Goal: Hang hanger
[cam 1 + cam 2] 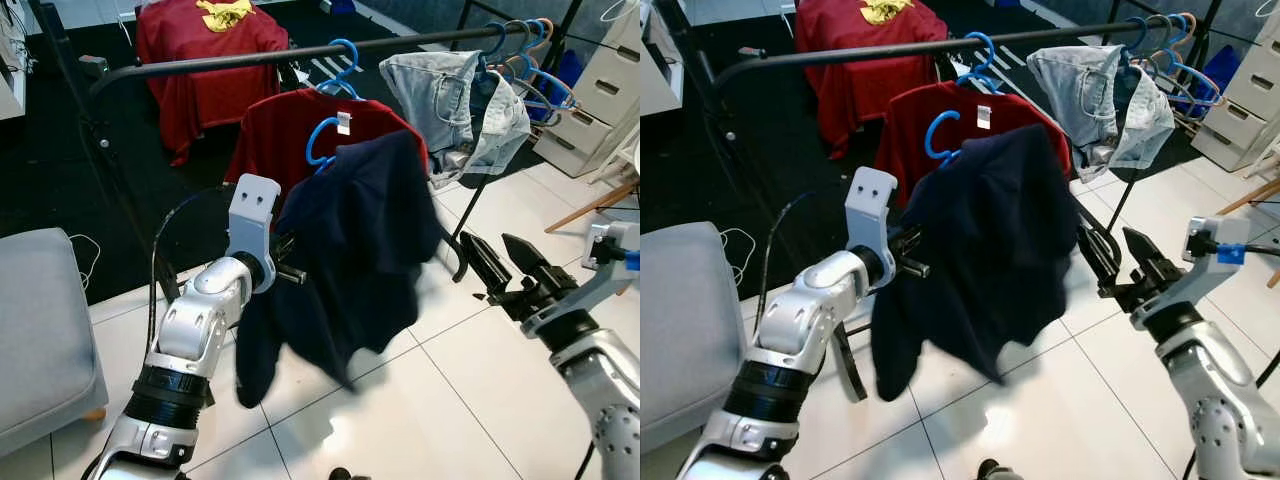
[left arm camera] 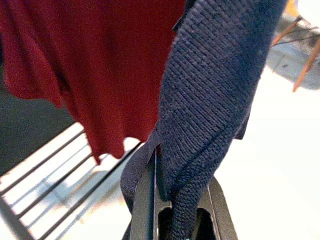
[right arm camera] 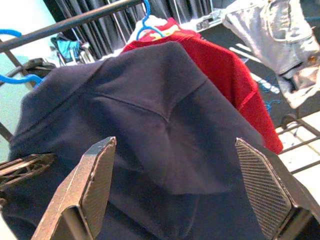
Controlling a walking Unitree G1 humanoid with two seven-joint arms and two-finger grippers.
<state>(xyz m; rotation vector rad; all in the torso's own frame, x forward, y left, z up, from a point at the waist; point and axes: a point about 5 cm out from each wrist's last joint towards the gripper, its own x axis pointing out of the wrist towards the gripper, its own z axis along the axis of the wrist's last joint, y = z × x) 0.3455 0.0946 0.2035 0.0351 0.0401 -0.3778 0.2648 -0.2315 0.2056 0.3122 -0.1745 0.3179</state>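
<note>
Navy top on blue hanger, pinched by left gripper below rail for hooking on; right gripper alongside, fingers spread.

Before me a black clothes rail carries a red shirt on a blue hanger, a pale denim garment and a cluster of bare hangers, its frame standing on the white tiled floor.
</note>
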